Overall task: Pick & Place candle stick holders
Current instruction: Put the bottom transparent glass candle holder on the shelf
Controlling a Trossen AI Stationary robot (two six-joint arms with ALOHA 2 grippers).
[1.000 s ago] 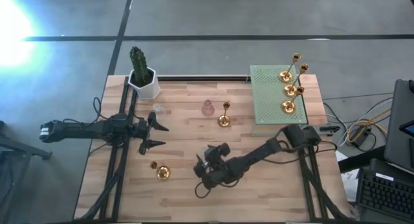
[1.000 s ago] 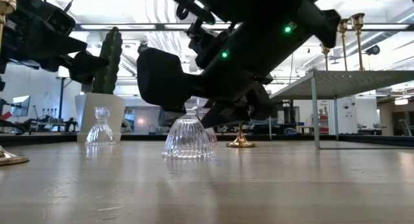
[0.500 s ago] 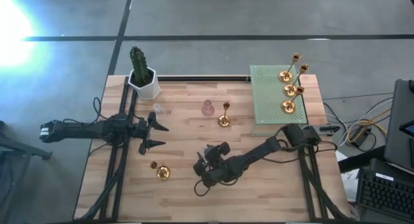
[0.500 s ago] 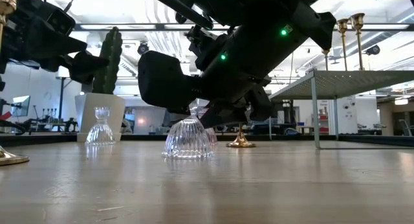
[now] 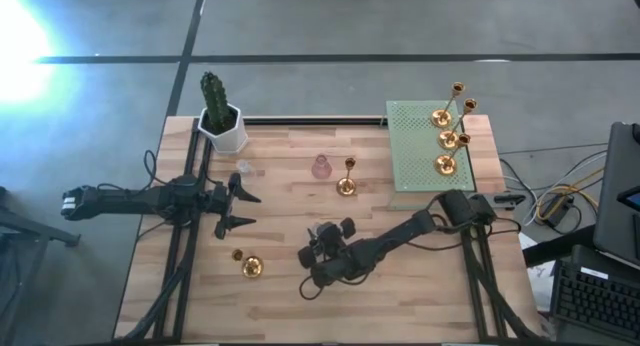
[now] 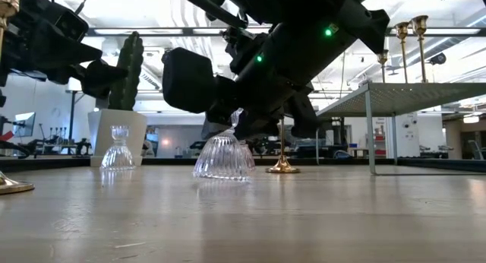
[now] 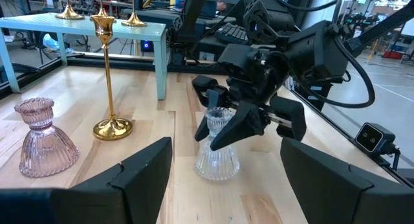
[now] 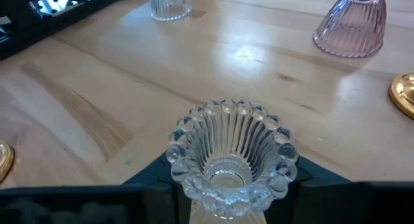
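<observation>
A clear ribbed glass candle stick holder (image 8: 226,153) stands near the table's middle front, with my right gripper (image 5: 318,250) shut on it. On the table's left side my left gripper (image 5: 240,208) hovers open, touching nothing. A pink glass holder (image 5: 321,167) and a tall gold one (image 5: 346,176) stand on their bases mid-table. A small clear holder (image 5: 244,168) stands farther left. Another gold holder (image 5: 250,267) sits at the near left. My right gripper pinches the clear holder's narrow neck (image 7: 218,128) between its two fingers, just under the beaded cup (image 8: 226,143). The fingers come from the table's right, slanting down. The holder sits tilted in the hold, its bell-shaped base (image 6: 222,163) just above the wood or barely on it.
A green perforated rack (image 5: 410,151) at the far right carries several gold holders (image 5: 446,138). A white pot with a cactus (image 5: 220,118) stands at the far left corner. Bare wood lies along the near edge.
My right gripper has shut its fingers onto the clear holder's neck. The holder, which stood flat on the table, now sits tipped and a little higher in the low view.
</observation>
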